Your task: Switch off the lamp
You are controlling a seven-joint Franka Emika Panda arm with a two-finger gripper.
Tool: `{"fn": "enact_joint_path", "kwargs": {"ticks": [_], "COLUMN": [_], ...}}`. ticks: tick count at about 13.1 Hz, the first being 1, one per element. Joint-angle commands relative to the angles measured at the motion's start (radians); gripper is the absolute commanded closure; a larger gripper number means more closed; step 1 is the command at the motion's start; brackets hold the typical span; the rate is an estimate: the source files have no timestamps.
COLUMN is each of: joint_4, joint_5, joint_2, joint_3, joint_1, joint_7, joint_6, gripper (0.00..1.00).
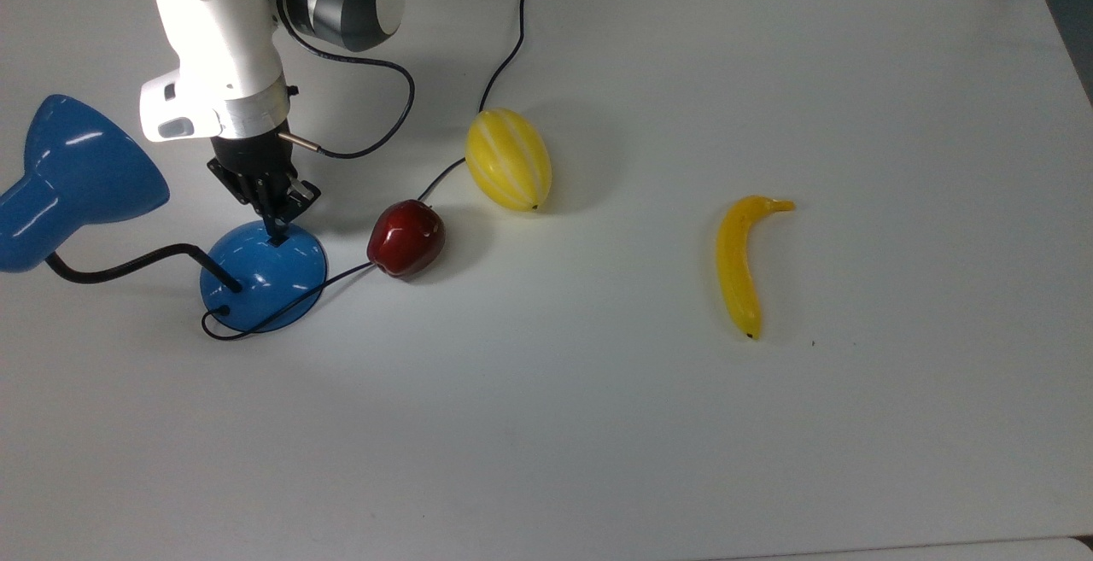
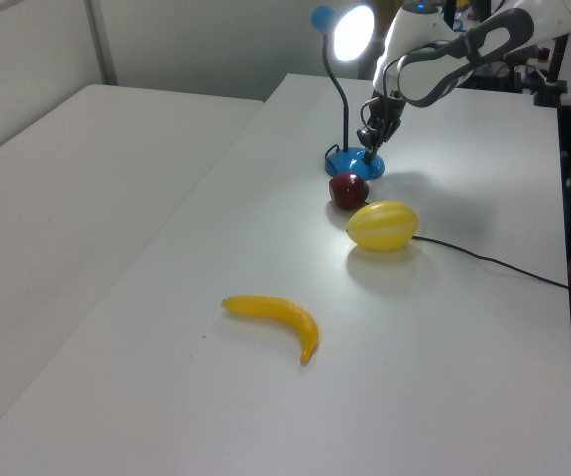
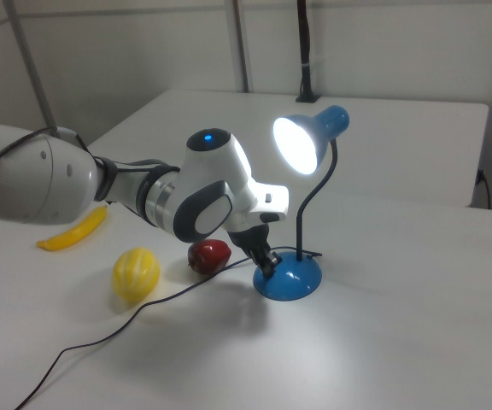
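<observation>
Lamp base (bulb lit) touches pincer tip.

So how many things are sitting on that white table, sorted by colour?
Yellow: 2, the striped melon and the banana
Red: 1, the apple
Blue: 1, the lamp, lit in the right view
Total: 4

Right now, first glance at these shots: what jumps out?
The lit blue lamp glares at the table's far end in the left view. The gripper is down on its domed base at the switch. Beside it sit a red apple, a yellow melon and a banana.
</observation>
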Motion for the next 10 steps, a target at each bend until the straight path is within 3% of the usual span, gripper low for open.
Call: {"fn": "enact_joint_path", "kwargs": {"ticks": [1, 7, 10], "joint_4": [-0.046, -0.087, -0.080], "joint_5": [-0.037, -0.047, -0.045], "joint_2": [-0.003, -0.016, -0.058], "joint_3": [-0.005, -0.005, 0.003], "joint_1": [0.010, 0.012, 0.012], "joint_7": [0.013, 0.011, 0.014], "joint_6": [0.015, 0.001, -0.086], "gripper": [0.98, 0.98, 0.98]}}
